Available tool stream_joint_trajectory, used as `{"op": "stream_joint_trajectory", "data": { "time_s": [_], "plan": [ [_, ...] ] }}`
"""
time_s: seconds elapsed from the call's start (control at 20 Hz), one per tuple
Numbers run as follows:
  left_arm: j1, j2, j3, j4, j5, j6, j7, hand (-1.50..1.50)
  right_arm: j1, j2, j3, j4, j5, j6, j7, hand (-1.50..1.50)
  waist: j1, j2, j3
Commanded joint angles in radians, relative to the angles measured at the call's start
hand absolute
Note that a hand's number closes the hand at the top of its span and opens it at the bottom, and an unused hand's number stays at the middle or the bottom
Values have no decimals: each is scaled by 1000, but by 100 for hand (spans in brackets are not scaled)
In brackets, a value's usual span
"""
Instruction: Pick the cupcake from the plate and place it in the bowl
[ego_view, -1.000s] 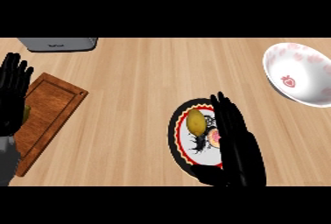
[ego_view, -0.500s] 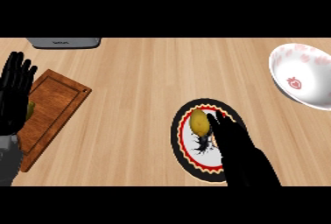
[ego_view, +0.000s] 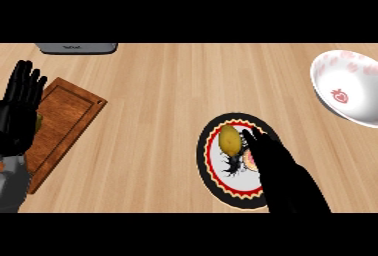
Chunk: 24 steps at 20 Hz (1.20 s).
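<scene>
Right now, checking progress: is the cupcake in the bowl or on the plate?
On the plate. The cupcake lies beside the right hand; the bowl holds nothing.

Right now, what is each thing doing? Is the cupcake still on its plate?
cupcake: on the plate, not lifted.
plate: flat on the counter, holding the cupcake.
bowl: nothing visible inside, cut off at the right edge.
cutting board: lying flat.
right robot hand: open, beside the cupcake.
left robot hand: open, resting at the left edge.
</scene>
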Motion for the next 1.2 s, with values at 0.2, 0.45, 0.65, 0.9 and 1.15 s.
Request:
{"op": "stream_joint_trajectory", "data": {
  "time_s": [0.2, 0.45, 0.65, 0.9, 1.15],
  "plan": [
    [-70, 28, 56, 87, 14, -60, -1, 0, 25, 3, -123, 72, -21, 77, 23, -150, -5, 3, 1],
    [10, -46, 14, -18, -27, -8, 1, 0, 97, 0, -123, 161, 62, 10, -62, -150, 0, 0, 2],
    [-83, -21, 38, 5, -47, -9, 91, 0, -20, 101, -139, 267, 87, 36, -55, -150, 2, 2, 1],
    [-21, -58, 67, 20, -63, -57, 21, 0, 82, 81, -102, 302, 161, -76, -217, -150, 1, 2, 1],
    [-17, -90, 54, -47, -109, -28, 47, 0, 81, 53, -166, 338, 136, -58, -307, -150, 2, 1, 2]
  ]
}}
